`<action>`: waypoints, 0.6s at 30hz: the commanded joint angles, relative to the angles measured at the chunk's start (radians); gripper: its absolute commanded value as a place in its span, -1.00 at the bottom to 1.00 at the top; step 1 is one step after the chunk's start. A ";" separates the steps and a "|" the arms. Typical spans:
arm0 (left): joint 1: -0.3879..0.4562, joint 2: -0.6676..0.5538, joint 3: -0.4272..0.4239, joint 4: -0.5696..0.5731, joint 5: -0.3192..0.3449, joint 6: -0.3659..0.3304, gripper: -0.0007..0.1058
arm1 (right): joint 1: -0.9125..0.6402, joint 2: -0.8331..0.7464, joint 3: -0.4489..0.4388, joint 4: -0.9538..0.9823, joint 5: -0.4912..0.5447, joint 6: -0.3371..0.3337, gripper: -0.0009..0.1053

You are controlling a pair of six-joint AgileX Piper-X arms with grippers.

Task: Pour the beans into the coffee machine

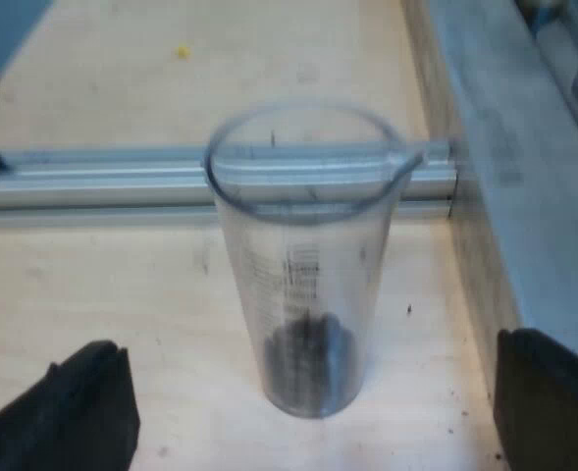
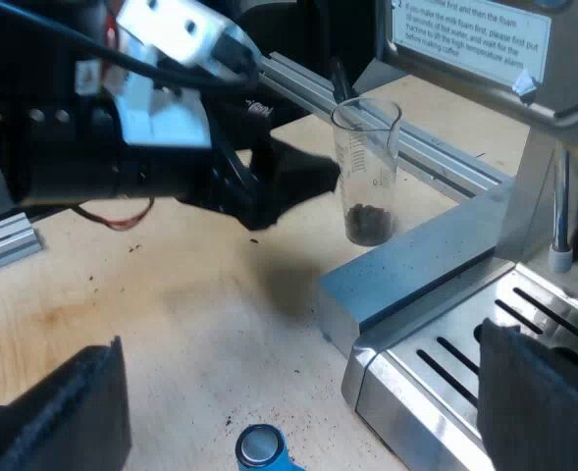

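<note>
Tall clear measuring glass [image 1: 308,265], dark beans [image 1: 308,363] inside, is framed by left gripper's [image 1: 306,348] parted jaws; it should be clamped mid-height, upright; right gripper's [image 2: 298,339] jaws likewise parted.

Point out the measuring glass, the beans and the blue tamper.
measuring glass [image 1: 303,265], left wrist view, clear wall at the printed scale.
beans [image 1: 308,358], left wrist view, dark heap at the glass's bottom.
blue tamper [image 2: 260,448], right wrist view, its round metal end.
</note>
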 commanded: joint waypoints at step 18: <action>-0.001 0.205 -0.114 -0.127 0.021 -0.002 0.43 | 0.000 -0.005 -0.004 -0.016 0.000 -0.002 0.41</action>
